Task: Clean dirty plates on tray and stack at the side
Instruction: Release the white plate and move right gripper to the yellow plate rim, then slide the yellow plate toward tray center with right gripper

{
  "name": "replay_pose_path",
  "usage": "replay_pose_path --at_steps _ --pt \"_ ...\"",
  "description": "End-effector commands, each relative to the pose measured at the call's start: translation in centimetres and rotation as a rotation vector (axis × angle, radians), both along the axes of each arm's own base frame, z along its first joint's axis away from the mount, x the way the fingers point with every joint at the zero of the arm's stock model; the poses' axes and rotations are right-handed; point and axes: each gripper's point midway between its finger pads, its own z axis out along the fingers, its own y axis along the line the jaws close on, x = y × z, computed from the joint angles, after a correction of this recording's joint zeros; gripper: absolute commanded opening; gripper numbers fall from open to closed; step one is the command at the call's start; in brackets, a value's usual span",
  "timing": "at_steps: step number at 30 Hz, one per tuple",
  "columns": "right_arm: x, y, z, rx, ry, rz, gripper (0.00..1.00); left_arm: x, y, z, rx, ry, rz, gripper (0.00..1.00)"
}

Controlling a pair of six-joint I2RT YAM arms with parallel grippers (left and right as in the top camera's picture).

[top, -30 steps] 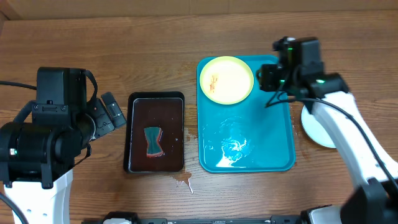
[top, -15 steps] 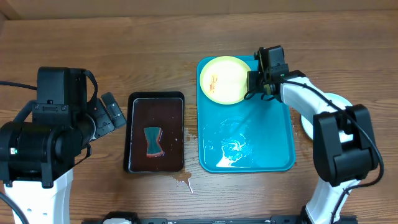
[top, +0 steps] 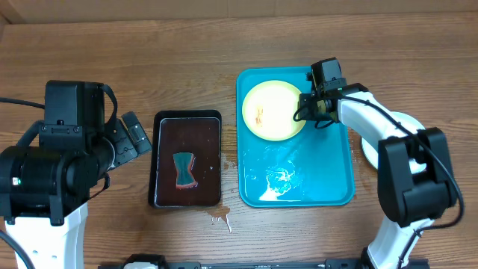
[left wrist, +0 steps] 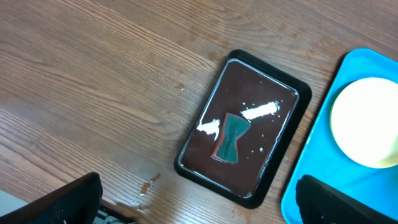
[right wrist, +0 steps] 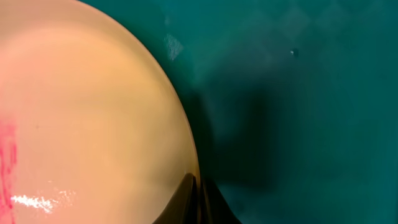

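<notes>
A pale yellow-green plate [top: 272,110] with an orange-red smear lies at the far end of the turquoise tray [top: 328,183]. My right gripper [top: 305,107] is shut on the plate's right rim. In the right wrist view the fingertips [right wrist: 199,199] pinch the edge of the plate [right wrist: 87,112] over the tray floor [right wrist: 298,93]. Another pale plate [top: 368,155] sits on the table right of the tray, mostly hidden by my right arm. My left gripper [top: 134,134] hangs open left of the black tray; its own view shows it [left wrist: 199,211] holding nothing.
A black tray [top: 159,161] of dark liquid with a teal sponge [top: 184,169] stands left of the turquoise tray. Small brown drips [top: 219,219] mark the wood in front of it. Water pools on the near half of the turquoise tray [top: 278,179].
My right gripper has closed on the plate's right rim. The plate has shifted a little toward the near side of the tray. The left arm has stayed still.
</notes>
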Motion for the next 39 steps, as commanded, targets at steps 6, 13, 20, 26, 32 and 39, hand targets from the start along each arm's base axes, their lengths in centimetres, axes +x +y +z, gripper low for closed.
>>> replay_pose_path --at_steps 6,13,20,26,32,39 --pt "-3.6 -1.0 14.3 0.07 -0.19 -0.05 0.04 0.3 -1.5 0.2 -0.025 0.001 -0.123 1.0" --pt "-10.9 -2.6 14.1 0.071 0.032 -0.19 0.04 0.3 -2.9 0.1 -0.089 0.004 -0.18 1.0" --pt "-13.6 0.3 6.3 0.088 0.116 -0.077 0.04 0.7 -3.9 0.2 -0.127 -0.01 -0.225 1.0" --pt "-12.5 -0.7 2.0 -0.018 0.013 -0.078 0.04 0.5 -4.4 -0.6 -0.131 0.04 -0.281 1.0" --pt "-11.9 -1.7 2.3 -0.088 -0.021 -0.06 0.09 0.9 -4.5 -3.4 -0.151 0.137 -0.259 1.0" --pt "-12.0 -1.3 6.7 -0.072 -0.042 -0.006 0.28 1.9 -4.6 -10.0 -0.163 0.273 -0.249 0.94"
